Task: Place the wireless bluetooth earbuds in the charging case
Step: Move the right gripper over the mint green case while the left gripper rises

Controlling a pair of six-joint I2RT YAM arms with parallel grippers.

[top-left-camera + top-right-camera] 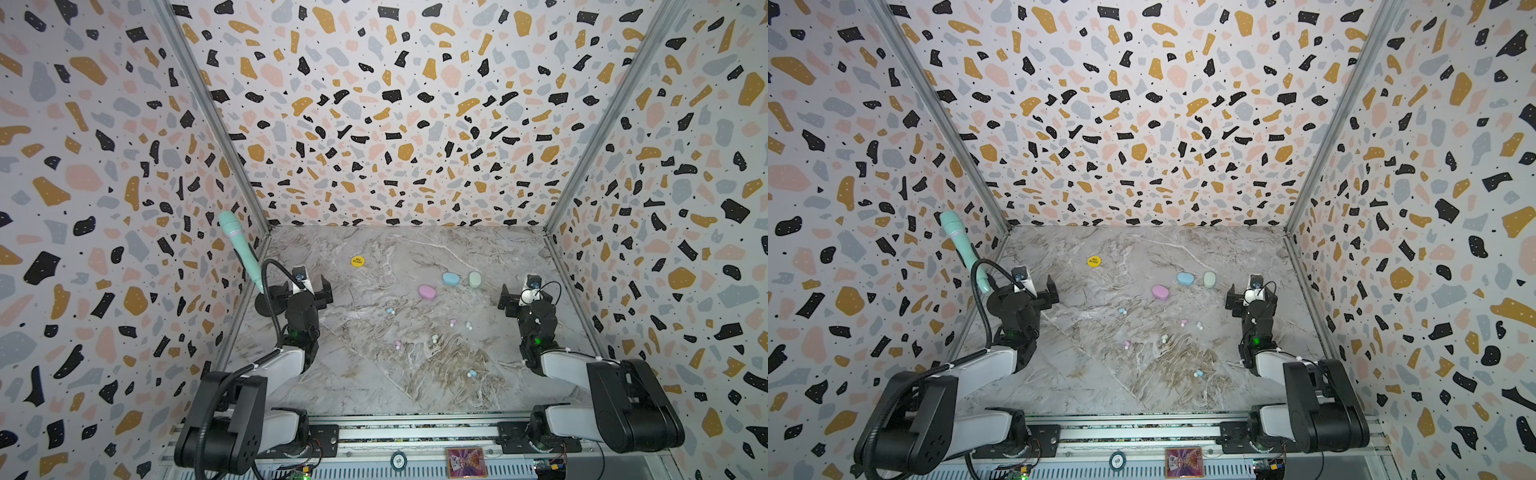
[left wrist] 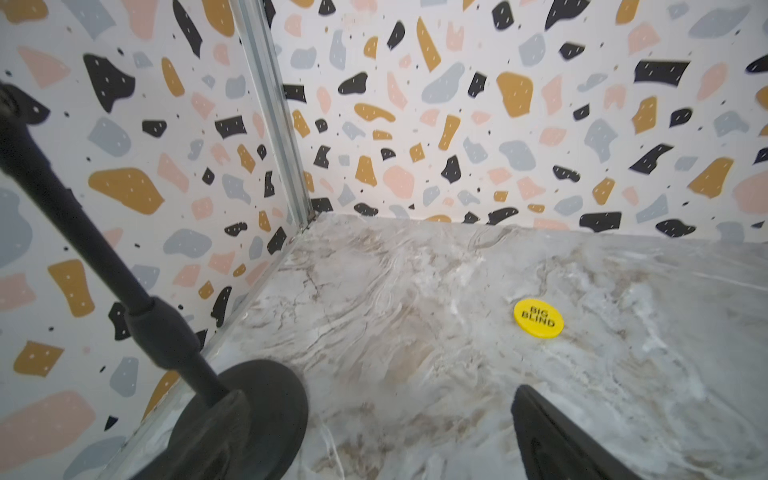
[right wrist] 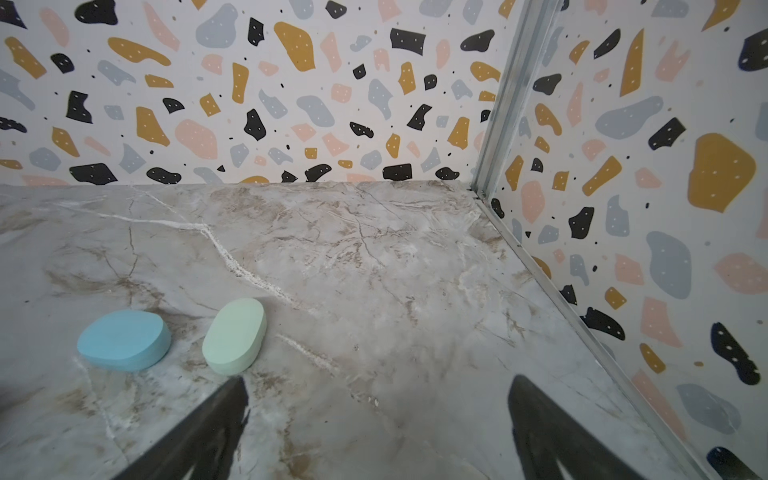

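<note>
While the tiny pastel, white-tipped earbuds [image 1: 435,338] are lying scattered, the left gripper [image 1: 305,291] and right gripper [image 1: 527,297] are hanging with jaws spread wide, holding nothing.

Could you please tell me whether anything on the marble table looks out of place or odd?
A round yellow disc printed BIG BLIND lies alone towards the far left of the marble table, unrelated to the job. The pastel earbuds lie scattered loose, apart from the pink, blue and green oval cases.

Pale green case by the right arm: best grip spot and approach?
Likely best: grip the pale green case across its narrow width, on the long side walls, coming straight down. It lies flat and closed, a low oval; the blue case sits apart, leaving finger room.
</note>
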